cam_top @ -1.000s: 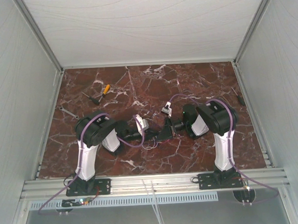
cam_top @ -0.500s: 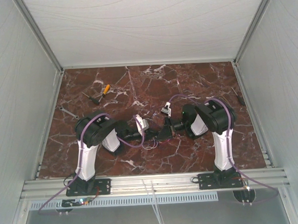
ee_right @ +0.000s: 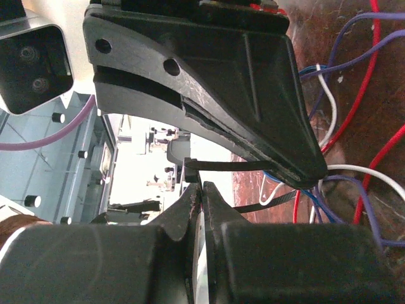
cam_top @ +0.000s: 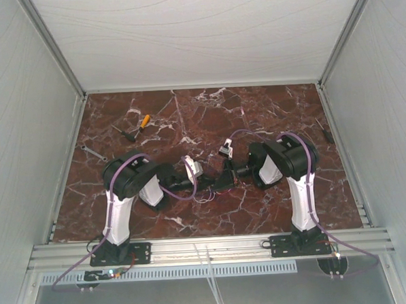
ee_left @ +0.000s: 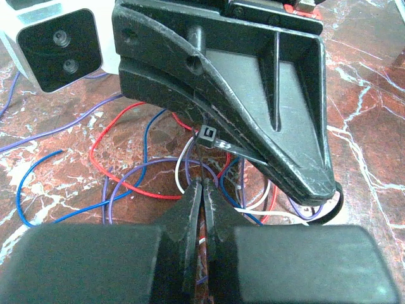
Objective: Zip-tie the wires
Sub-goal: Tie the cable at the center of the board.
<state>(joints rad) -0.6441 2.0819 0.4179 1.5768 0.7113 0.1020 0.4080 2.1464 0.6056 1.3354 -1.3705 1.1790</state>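
Left pincer (ee_left: 202, 190): clamped on your zip tie (ee_left: 207, 135) below its head, as anchor
Right pincer (ee_right: 201, 190): closed on its tail, looks pull-ready
Wires (ee_left: 158, 166): bench's (cam_top: 187, 119) near edge, middle

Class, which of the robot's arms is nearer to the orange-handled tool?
Left. The left arm is a short way in front of the orange-handled tool, on the same side of the scene. The right arm is well off to the tool's right, on the opposite side.
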